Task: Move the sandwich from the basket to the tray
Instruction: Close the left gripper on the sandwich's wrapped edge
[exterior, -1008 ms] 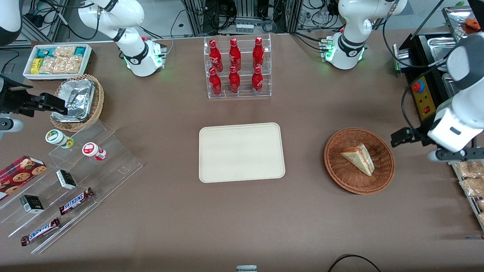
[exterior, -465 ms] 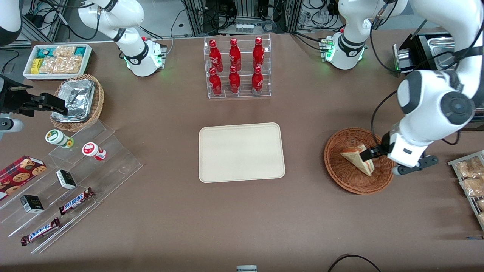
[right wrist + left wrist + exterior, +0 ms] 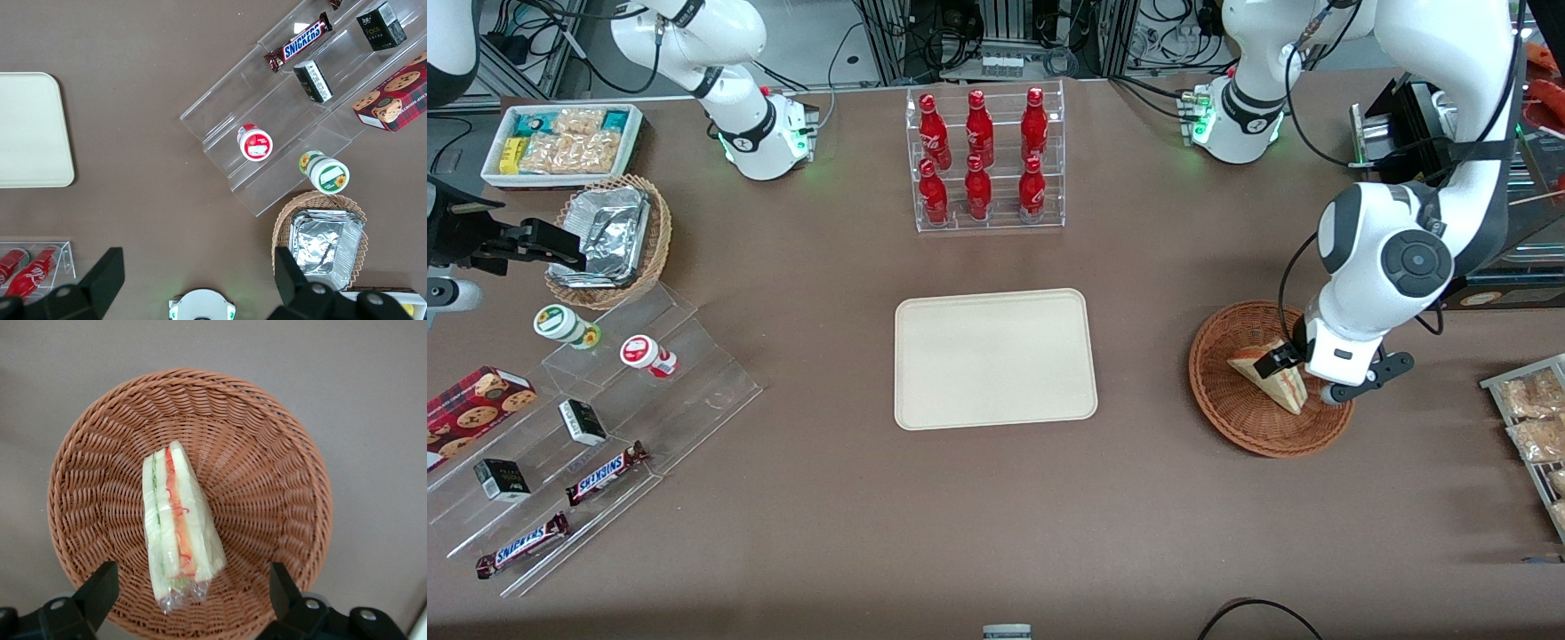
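left arm's black two-finger gripper hanging directly above the round reddish-brown woven wicker basket, fingers spread wide to either side of the small triangular wedge of pale white bread with red, orange and green filling, not touching it. in the front view, gripper well above the sandwich, covering its end toward the working arm's end of the table. sandwich lying in the basket, wrapped in clear film, striped cut side facing up, resting on the basket's floor.

basket standing on the brown table, toward the working arm's end. flat cream-beige rectangular tray with rounded corners well apart from the basket, toward the parked arm's end of it, about level with it, nothing on it. clear acrylic rack of red bottles farther from the front camera than the basket and the tray. lighter wicker basket with foil containers and stepped clear display with snack bars much farther from the basket, at the parked arm's end of the table.
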Motion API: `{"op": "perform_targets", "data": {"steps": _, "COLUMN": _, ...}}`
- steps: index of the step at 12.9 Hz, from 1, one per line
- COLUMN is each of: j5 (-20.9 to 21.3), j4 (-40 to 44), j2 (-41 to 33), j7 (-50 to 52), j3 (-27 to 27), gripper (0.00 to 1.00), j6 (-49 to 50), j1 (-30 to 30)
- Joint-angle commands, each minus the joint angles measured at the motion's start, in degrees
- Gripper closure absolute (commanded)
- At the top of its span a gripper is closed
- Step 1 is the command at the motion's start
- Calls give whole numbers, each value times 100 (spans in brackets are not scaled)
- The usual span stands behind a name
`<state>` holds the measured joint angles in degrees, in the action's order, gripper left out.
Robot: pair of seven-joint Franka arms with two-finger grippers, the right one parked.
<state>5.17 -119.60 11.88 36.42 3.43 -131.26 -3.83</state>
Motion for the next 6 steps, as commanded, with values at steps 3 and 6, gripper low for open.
{"op": "perform_targets", "data": {"steps": 3, "j5": 169, "j4": -493, "j2": -186, "j7": 752, "j3": -9, "gripper": 0, "j6": -331, "j1": 14}}
{"op": "perform_targets", "data": {"steps": 6, "j5": 169, "j4": -713, "j2": -81, "j7": 937, "j3": -1, "gripper": 0, "j6": -830, "j1": 5}}
